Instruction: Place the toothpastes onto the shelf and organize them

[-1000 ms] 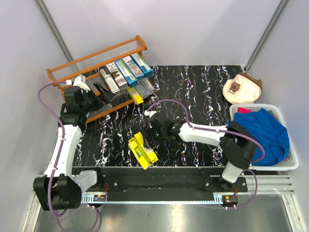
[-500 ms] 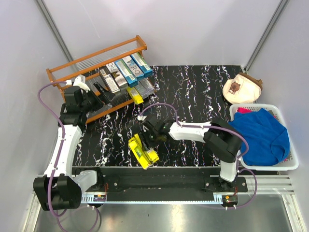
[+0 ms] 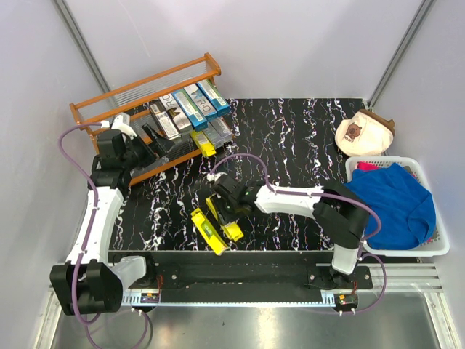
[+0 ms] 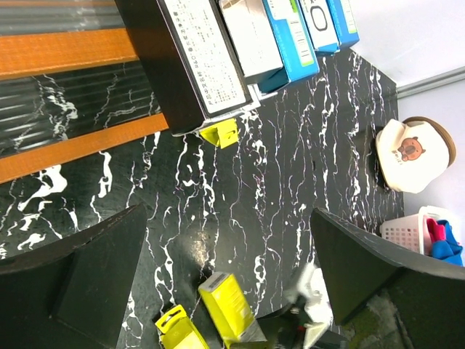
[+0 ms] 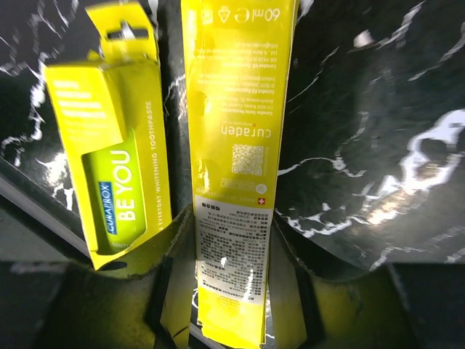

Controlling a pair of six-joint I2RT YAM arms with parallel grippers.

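From above, the shelf (image 3: pixel 145 87) stands at the far left corner of the black marbled surface (image 3: pixel 305 145), with a row of black, silver and blue toothpastes (image 3: pixel 185 107) lying side by side across it and a small yellow carton (image 3: pixel 203 143) poking out at its front edge. The left pincer (image 3: pixel 152 142) hovers just in front of the shelf. Near the front edge, the right pincer (image 3: pixel 221 207) is over the far end of a yellow toothpaste carton (image 3: pixel 231 229), while another yellow carton (image 3: pixel 205 231) lies just beside it, apart, on the side nearer the left arm. At the right sit a cream cap (image 3: pixel 365 132) and a white basket (image 3: pixel 436 251) holding a blue cloth (image 3: pixel 392 200). In the left wrist view, the left pincer (image 4: pixel 229 218) is spread wide with nothing between its fingers (image 4: pixel 80 276); the shelf's orange rail (image 4: pixel 65 51) and the carton ends fill the top, and both yellow cartons show at the bottom edge. In the right wrist view, the right pincer (image 5: pixel 232 291) is pinching the yellow toothpaste carton (image 5: pixel 232 182), its fingers (image 5: pixel 298 291) pressed against the carton's two long sides, and the other carton, printed "BE YOU", lies to the left on the surface.
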